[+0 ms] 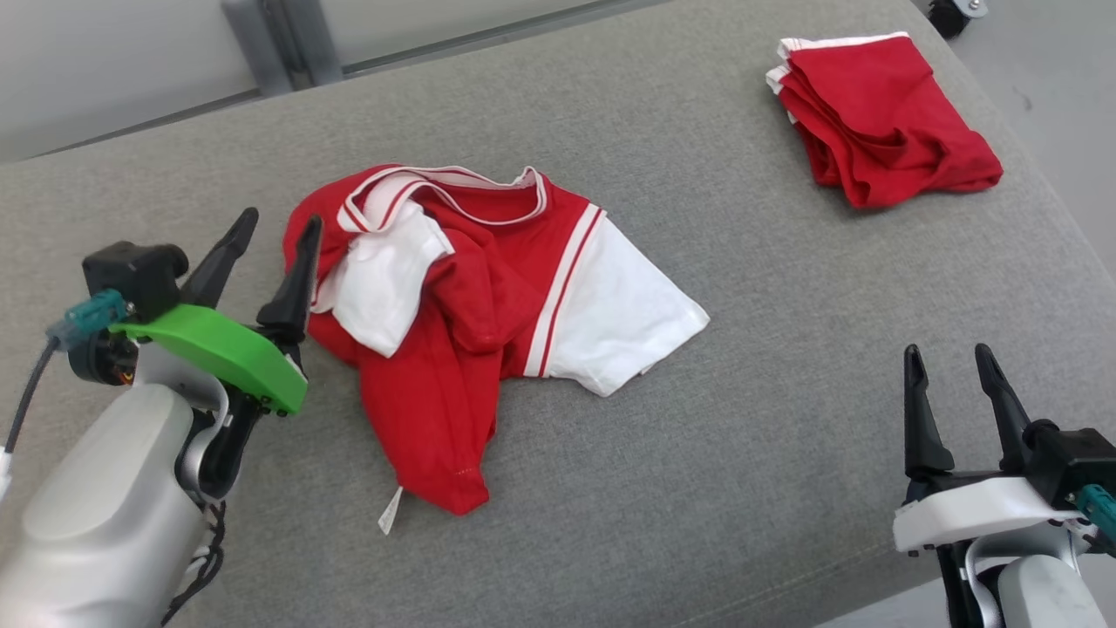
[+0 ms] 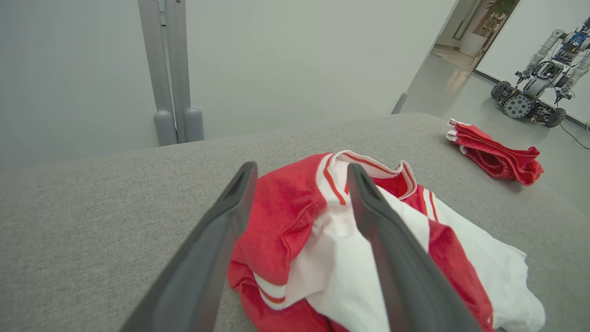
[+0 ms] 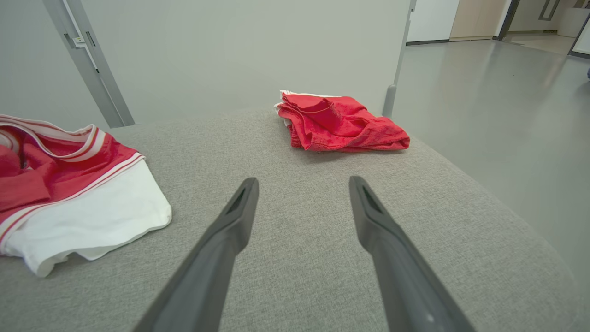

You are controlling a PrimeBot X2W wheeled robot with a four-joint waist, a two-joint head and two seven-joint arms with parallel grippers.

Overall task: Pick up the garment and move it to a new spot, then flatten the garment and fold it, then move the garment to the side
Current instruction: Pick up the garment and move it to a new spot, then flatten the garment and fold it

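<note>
The garment (image 1: 488, 288) is a red shirt with white sleeves and striped trim, lying crumpled in a heap on the grey cushioned surface (image 1: 610, 488). It also shows in the left wrist view (image 2: 350, 258) and at the left of the right wrist view (image 3: 69, 193). My left gripper (image 1: 281, 228) stands open just above the garment's left edge, fingers spread, nothing between them (image 2: 299, 170). My right gripper (image 1: 950, 351) is open too, over bare cushion at the lower right, well away from the garment (image 3: 302, 182).
A second red garment (image 1: 881, 113) lies folded at the far right corner of the surface (image 3: 336, 122). The cushion's right edge drops to a grey floor (image 3: 507, 115). A grey post (image 2: 170, 74) stands behind the surface. Another wheeled robot (image 2: 539, 78) is parked across the room.
</note>
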